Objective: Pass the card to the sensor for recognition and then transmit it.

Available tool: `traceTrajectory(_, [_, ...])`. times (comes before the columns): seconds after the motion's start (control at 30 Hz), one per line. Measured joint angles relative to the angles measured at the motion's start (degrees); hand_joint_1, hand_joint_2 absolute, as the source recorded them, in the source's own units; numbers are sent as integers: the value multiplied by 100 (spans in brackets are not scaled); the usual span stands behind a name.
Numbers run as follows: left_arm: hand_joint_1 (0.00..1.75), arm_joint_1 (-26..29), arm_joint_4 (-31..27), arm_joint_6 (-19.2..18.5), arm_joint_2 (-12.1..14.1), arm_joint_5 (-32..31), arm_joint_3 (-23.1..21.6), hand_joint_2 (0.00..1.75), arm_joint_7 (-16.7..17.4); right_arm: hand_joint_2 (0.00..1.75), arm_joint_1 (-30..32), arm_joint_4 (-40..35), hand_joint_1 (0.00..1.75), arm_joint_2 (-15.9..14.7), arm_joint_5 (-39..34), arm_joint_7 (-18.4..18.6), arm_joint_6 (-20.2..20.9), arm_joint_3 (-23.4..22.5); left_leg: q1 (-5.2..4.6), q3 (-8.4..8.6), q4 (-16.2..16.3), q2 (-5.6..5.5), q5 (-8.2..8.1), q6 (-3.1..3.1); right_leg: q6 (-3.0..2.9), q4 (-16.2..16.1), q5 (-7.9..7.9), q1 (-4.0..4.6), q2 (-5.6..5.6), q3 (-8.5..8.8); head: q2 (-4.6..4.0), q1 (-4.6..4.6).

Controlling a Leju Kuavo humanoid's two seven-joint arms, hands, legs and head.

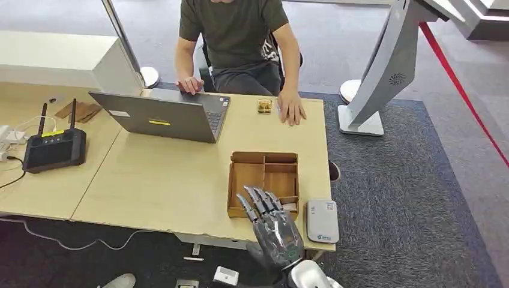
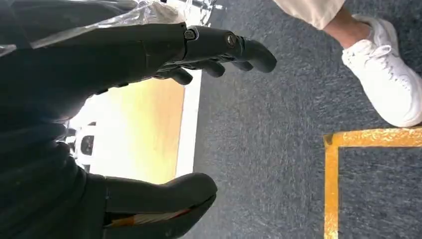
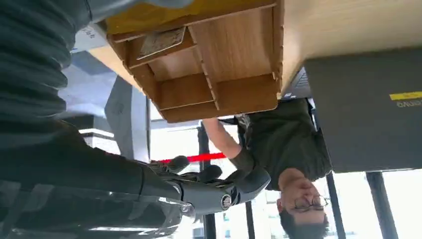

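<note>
- Right hand [image 1: 273, 225] empty, fingers spread, raised over near edge of wooden tray [image 1: 263, 180]
- Card [image 3: 160, 41] lies in tray compartment
- Left hand [image 2: 149, 59] empty, fingers apart, above floor

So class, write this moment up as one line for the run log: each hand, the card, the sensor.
right hand: open, raised at wooden tray | left hand: open, holds nothing | card: in tray compartment | sensor: right of tray
</note>
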Motion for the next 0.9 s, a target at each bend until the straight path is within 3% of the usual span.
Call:
traceTrajectory(0.17, [0,1,0,-13,-4,-44,9,175,199,175,-114,597,0,195,101,313,-2,55,-1,0,0,0,0,0,0,0,0,1,0,0,0,2])
traceTrajectory(0.37, [0,1,0,-13,-4,-72,9,175,249,175,-213,1165,0,328,16,308,-31,9,-2,1,0,0,1,1,1,0,1,1,0,1,0,2])
traceTrajectory(0.9, [0,3,0,-13,-4,-79,9,175,249,175,-251,1694,0,468,11,308,-33,-2,-1,1,0,0,0,0,0,0,0,1,0,0,0,2])
